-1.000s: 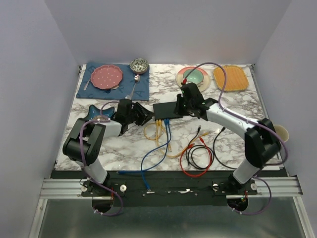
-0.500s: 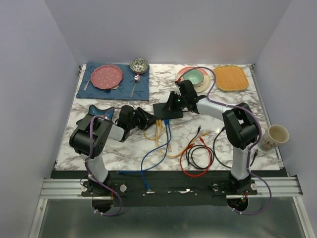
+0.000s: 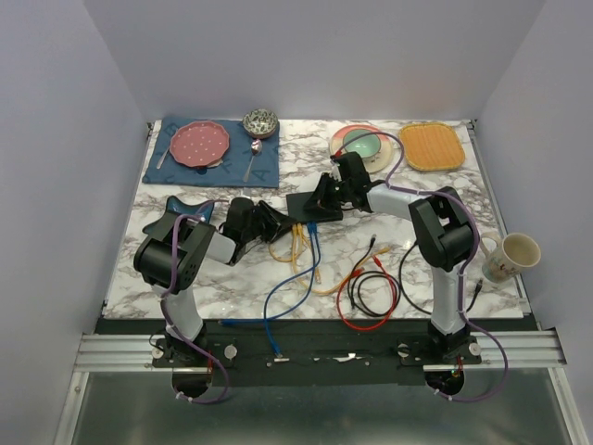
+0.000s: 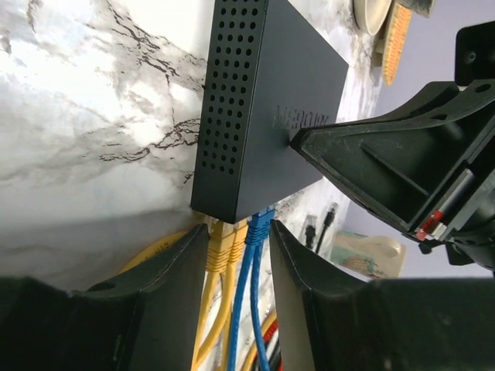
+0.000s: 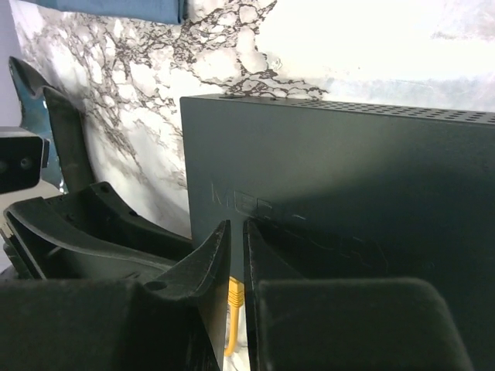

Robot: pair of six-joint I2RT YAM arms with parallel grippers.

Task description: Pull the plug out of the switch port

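Switch (image 3: 310, 206) lies flat at the middle of the bench (image 3: 222, 278), socket edge facing the near edge. Two yellow plugs and two blue plugs (image 4: 260, 224) are all seated.

Change over the last second: the right arm has folded in. Right claw (image 5: 236, 239) has narrowed to all but pressed together, gripping nothing, tips bearing on the switch's top face. Left claw (image 4: 240, 255) has crept up to the socket edge; it is spread, one finger either side of the four plugs, not pinching.

Reading: switch looks pinned, so a pull should not drag it. No plug gripped yet; closing the left claw is likely next.
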